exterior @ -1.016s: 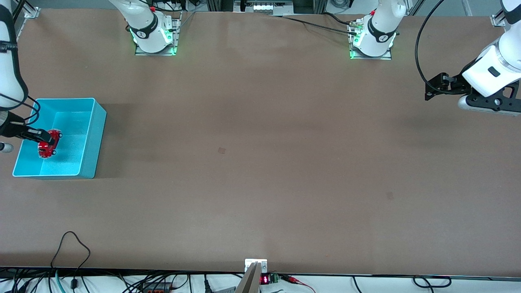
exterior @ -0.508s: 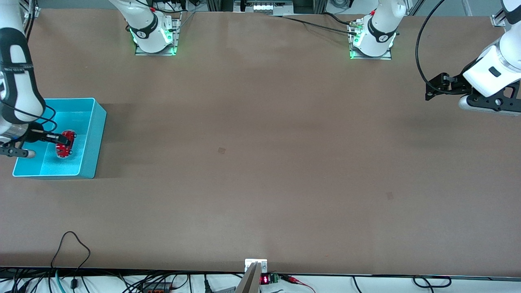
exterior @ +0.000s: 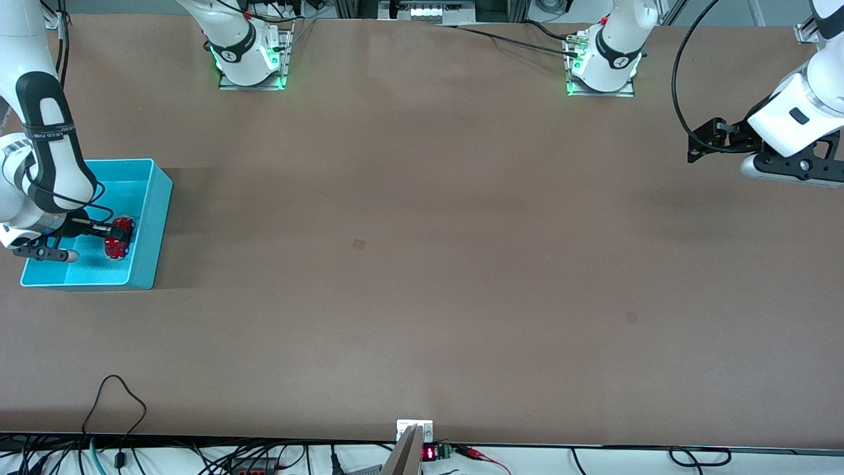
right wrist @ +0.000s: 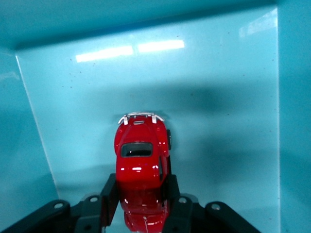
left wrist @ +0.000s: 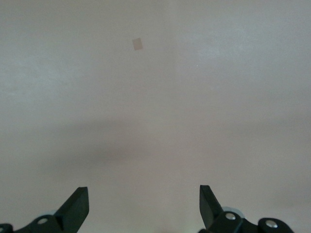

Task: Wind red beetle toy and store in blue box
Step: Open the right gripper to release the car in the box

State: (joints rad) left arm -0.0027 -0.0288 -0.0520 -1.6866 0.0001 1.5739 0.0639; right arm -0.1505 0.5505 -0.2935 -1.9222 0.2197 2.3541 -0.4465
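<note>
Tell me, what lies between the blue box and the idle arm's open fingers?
Only bare table, as the front view shows, between the box and the left gripper.

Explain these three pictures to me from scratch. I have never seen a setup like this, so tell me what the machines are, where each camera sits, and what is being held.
Two white robot arms work at a brown table. Each arm ends in a gripper, a hand with two fingers.

The wide picture comes from a high camera facing the robots. The other two come from small cameras mounted on each arm's wrist, looking down past its fingers.

At the right arm's end of the table stands a blue box. The right gripper reaches into it, its fingers closed on the sides of a red beetle toy, a tiny car. The right wrist view shows the car just above the box floor or on it; I cannot tell which.

The left gripper waits over bare table at the left arm's end, fingers open, holding nothing.
</note>
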